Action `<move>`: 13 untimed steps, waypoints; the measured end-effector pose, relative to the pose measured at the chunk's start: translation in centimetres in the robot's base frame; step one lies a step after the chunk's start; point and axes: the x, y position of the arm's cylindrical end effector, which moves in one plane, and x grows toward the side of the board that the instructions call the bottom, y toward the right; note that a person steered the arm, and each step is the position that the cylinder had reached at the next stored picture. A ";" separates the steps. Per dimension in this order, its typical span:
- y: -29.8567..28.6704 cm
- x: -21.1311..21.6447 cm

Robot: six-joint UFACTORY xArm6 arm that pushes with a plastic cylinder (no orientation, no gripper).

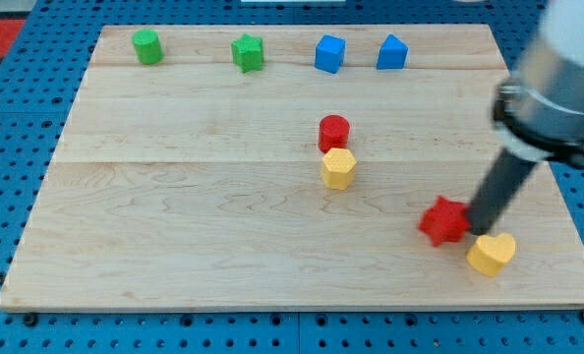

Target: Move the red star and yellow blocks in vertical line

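Observation:
The red star (442, 220) lies at the view's lower right on the wooden board (204, 216). A yellow heart-shaped block (491, 254) sits just below and right of it, close by or touching. A yellow hexagonal block (338, 168) lies near the middle, touching a red cylinder (333, 132) directly above it. My tip (478, 231) stands at the red star's right edge, just above the yellow heart, between the two. The dark rod slants up to the view's right.
Along the view's top edge stand a green cylinder (147, 46), a green star (248, 52), a blue cube (329, 53) and a blue triangular block (391, 52). The board's right edge runs close to the yellow heart. Blue pegboard surrounds the board.

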 end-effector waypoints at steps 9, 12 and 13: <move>-5.5 3.5; -1.1 2.6; 7.8 1.1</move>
